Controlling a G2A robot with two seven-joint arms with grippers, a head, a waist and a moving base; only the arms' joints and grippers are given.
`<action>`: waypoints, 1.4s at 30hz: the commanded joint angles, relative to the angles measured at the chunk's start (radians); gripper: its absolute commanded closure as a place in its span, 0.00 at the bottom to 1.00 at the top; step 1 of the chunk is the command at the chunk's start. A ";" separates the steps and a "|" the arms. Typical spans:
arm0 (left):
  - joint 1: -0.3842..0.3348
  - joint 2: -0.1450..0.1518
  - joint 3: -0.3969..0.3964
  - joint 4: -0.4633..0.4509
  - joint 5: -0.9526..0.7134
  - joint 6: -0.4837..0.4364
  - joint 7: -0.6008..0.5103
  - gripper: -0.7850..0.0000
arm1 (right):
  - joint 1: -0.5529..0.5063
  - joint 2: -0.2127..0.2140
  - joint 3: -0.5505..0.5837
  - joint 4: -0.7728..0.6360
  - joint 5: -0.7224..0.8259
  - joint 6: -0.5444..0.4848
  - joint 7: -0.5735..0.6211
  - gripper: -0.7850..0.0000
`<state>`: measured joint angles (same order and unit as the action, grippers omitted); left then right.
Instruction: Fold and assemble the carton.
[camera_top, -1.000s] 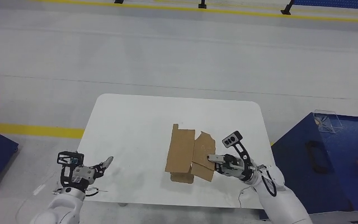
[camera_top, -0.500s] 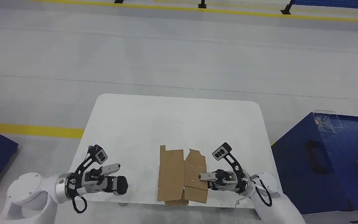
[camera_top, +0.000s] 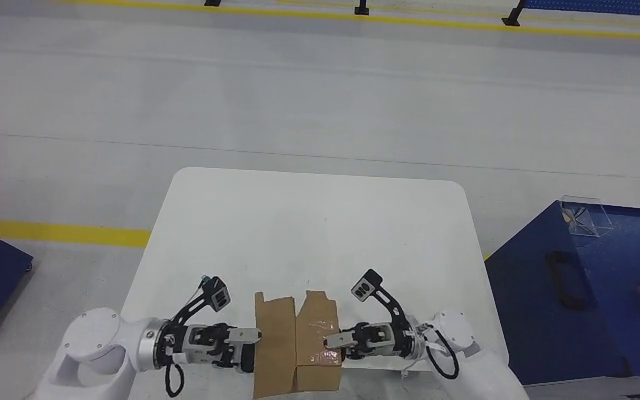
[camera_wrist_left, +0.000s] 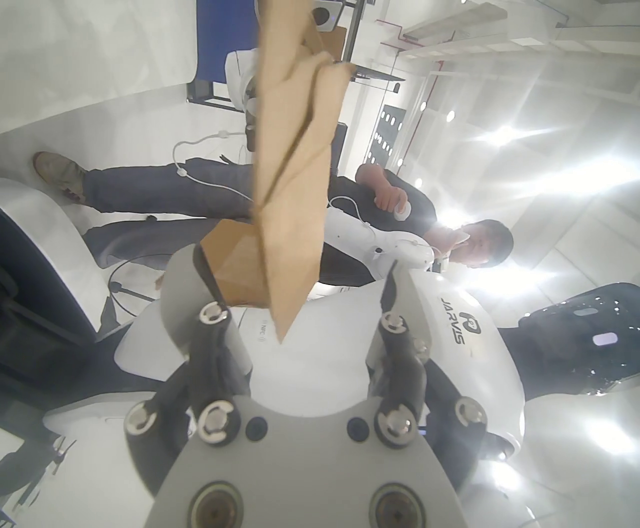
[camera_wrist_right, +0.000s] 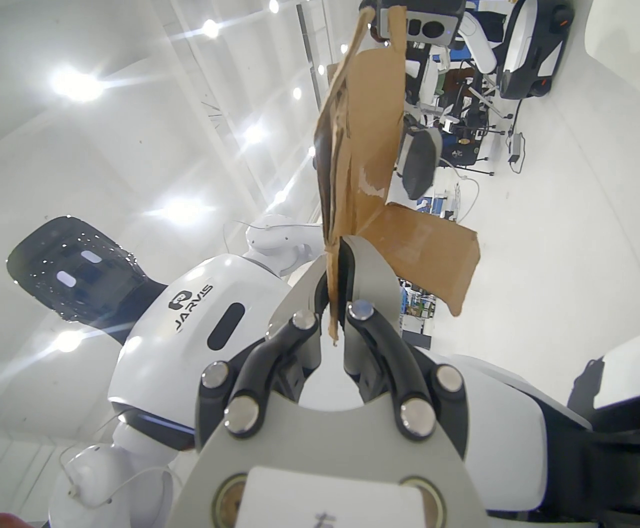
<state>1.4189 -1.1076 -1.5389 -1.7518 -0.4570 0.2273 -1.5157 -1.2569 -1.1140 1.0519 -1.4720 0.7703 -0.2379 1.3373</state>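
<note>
Right gripper (camera_wrist_right: 335, 270) is pinching the flat brown cardboard carton (camera_top: 295, 340), left gripper (camera_wrist_left: 295, 265) is sitting spread around its left edge, so I'm guessing it's needing to clamp next, then pull it open

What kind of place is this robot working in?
Probably a robot lab or big test hall: a wide grey floor with yellow lines, other robot machines nearby, and bright ceiling lights.

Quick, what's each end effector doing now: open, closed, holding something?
Left end effector: open around a corner of the carton.
Right end effector: closed on the carton.
</note>
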 joint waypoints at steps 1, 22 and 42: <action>-0.006 0.003 0.005 0.006 -0.002 0.000 -0.001 1.00 | 0.003 -0.001 -0.008 0.002 -0.006 0.003 0.004 1.00; -0.029 0.002 0.016 0.041 -0.112 -0.065 0.156 1.00 | -0.011 0.008 0.066 -0.052 -0.110 -0.149 -0.100 0.00; -0.074 -0.111 0.410 0.214 -0.576 -0.558 0.296 1.00 | -0.275 0.022 0.257 -0.283 -0.683 -0.668 -0.617 0.00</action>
<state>1.3493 -1.2167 -1.1346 -1.5429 -1.0364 -0.3291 -1.2205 -1.5353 -1.0913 1.3191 -1.7566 0.0861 -0.9092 0.7242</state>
